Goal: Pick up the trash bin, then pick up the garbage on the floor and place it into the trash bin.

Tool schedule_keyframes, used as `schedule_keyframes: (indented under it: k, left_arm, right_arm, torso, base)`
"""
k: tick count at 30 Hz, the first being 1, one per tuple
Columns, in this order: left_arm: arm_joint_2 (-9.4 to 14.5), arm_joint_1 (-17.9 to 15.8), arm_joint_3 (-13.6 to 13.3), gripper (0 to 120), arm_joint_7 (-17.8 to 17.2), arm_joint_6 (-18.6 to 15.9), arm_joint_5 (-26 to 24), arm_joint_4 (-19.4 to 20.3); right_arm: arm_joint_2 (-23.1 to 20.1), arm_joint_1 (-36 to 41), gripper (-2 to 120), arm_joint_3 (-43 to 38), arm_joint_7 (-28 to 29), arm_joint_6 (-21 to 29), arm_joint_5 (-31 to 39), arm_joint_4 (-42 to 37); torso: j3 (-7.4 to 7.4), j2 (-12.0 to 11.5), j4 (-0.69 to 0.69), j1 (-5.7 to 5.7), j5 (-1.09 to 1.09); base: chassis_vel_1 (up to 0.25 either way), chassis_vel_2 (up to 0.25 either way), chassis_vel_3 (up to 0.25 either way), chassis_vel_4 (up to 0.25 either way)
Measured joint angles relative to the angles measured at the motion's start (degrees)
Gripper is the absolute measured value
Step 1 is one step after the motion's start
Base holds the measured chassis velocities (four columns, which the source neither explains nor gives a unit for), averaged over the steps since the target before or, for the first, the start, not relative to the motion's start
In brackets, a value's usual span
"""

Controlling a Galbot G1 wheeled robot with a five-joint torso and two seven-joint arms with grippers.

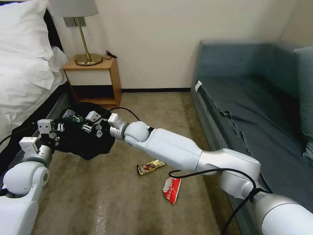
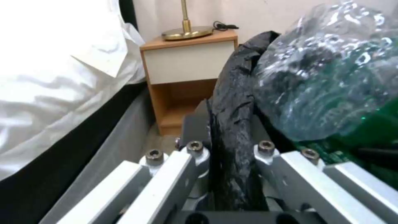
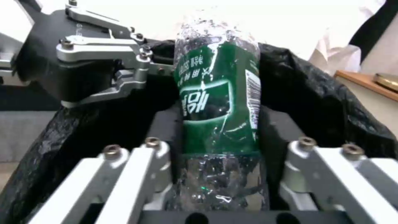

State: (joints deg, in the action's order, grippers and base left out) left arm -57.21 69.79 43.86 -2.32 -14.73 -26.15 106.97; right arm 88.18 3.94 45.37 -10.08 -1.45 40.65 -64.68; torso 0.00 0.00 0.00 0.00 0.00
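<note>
The right gripper [image 3: 219,186] pinched the clear bottle [image 3: 217,102] above the trash bin [image 1: 83,140], its bagged rim clamped by the left gripper [image 2: 232,161]; a clean drop likely required centring the bottle over the opening first.

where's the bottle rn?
Head view, left side: the bottle is gripped in the right gripper over the trash bin, whose rim the left gripper holds.

— Where does the head camera look?
— Forward and down across the beige carpet floor [image 1: 97,195].
— The wrist cameras?
— Each sits close behind its own fingers; both share the crinkly black plastic bag [image 2: 236,124] [image 3: 315,93].
</note>
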Motion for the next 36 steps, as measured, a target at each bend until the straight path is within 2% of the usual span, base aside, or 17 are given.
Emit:
schedule_keyframes:
  k: [2, 3, 5, 7, 10, 12, 13, 16, 20, 22, 31, 34, 35, 36]
  left_arm:
    - [0.0, 0.0, 0.0, 7, 0.1, 0.1, 0.0, -0.2]
    - [0.0, 0.0, 0.0, 7, 0.1, 0.2, -0.2, -0.3]
    - [0.1, 0.0, 0.0, 7, 0.1, 0.2, -0.4, -0.4]
    - [0.2, 0.1, 0.2, 7, 0.2, 0.2, -0.6, -0.6]
    - [0.2, 0.1, 0.2, 7, 0.2, 0.2, -0.6, -0.6]
    - [0.2, 0.1, 0.2, 7, 0.2, 0.4, -0.6, -0.7]
    - [0.2, 0.1, 0.2, 7, 0.2, 0.4, -0.6, -0.7]
    - [0.0, 0.4, 0.4, 7, 0.2, 0.6, -0.6, -0.7]
    - [0.0, 1.0, 1.1, 7, 0.3, 0.9, -0.6, -0.7]
    - [-0.3, 1.7, 1.7, 7, 0.5, 1.4, -0.4, -0.8]
    - [-0.7, 2.6, 2.1, 7, 0.8, 2.3, 0.3, -1.1]
    - [-0.6, 2.9, 2.1, 7, 0.9, 2.6, 0.7, -1.4]
    - [-0.6, 2.9, 2.1, 7, 0.9, 2.6, 0.7, -1.4]
    - [-0.1, 3.2, 1.9, 7, 0.9, 2.6, 0.7, -1.1]
  right_arm:
    - [-0.2, -0.1, 44, 0.0, 0.0, 0.0, 0.0, -0.1]
    - [-0.4, -0.2, 52, 0.0, 0.1, 0.1, 0.0, -0.2]
    - [-0.5, -0.2, 55, 0.0, 0.1, 0.2, 0.0, -0.3]
    - [-0.9, -0.2, 68, 0.0, 0.1, 0.6, -0.1, -0.9]
    - [-0.9, -0.2, 71, 0.0, 0.1, 0.6, -0.2, -1.1]
    - [-0.9, 0.2, 84, 0.0, 0.1, 0.7, -0.7, -1.6]
    - [-0.9, 0.2, 84, 0.0, 0.1, 0.7, -0.7, -1.6]
    - [-0.5, 0.3, 98, 0.0, 0.5, 0.7, -1.3, -1.7]
    - [-0.8, -0.2, 100, -0.1, 1.8, 0.8, -1.2, -2.0]
    - [-2.9, -2.3, 100, 0.3, 5.1, 2.9, 0.5, -3.3]
    - [-8.0, -8.0, 100, 0.5, 8.0, 6.8, 4.9, -4.5]
    - [-12.0, -10.0, 100, 1.2, 12.1, 12.2, 6.2, -6.7]
    - [-12.0, -10.0, 100, 1.2, 12.1, 12.2, 6.2, -6.7]
    - [-13.5, -10.3, 100, 1.4, 13.6, 14.9, 6.5, -7.8]
  torso:
    - [0.00, 0.0, 0.00, 0.00, 0.00]
    - [0.00, 0.0, 0.00, 0.00, 0.00]
    - [0.00, 0.0, 0.00, 0.00, 0.00]
    - [0.00, 0.0, 0.00, 0.00, 0.00]
    - [0.00, 0.0, 0.00, 0.00, 0.00]
    - [0.00, 0.0, 0.00, 0.00, 0.00]
    - [0.00, 0.0, 0.00, 0.00, 0.00]
    - [0.00, 0.0, 0.00, 0.00, 0.00]
    - [0.00, 0.0, 0.02, 0.00, 0.00]
    - [0.00, 0.0, 0.01, 0.00, 0.00]
    - [0.00, 0.0, 0.00, 0.00, 0.01]
    - [0.00, 0.0, 0.00, 0.00, 0.01]
    - [0.00, 0.0, 0.00, 0.00, 0.01]
    - [0.00, 0.0, 0.01, 0.00, 0.01]
  base:
    - [0.000, 0.000, 0.000, 0.000]
    - [0.000, 0.000, 0.000, 0.000]
    - [0.000, 0.000, 0.000, 0.000]
    - [0.000, 0.000, 0.000, 0.000]
    - [0.000, 0.000, 0.000, 0.000]
    - [0.000, 0.000, 0.000, 0.000]
    - [0.000, 0.000, 0.000, 0.000]
    - [0.000, 0.000, 0.000, 0.000]
    - [0.000, 0.000, 0.000, 0.000]
    - [0.000, 0.000, 0.000, 0.000]
    - [0.000, 0.000, 0.000, 0.000]
    - [0.000, 0.000, 0.000, 0.000]
    - [0.000, 0.000, 0.000, 0.000]
    - [0.000, 0.000, 0.000, 0.000]
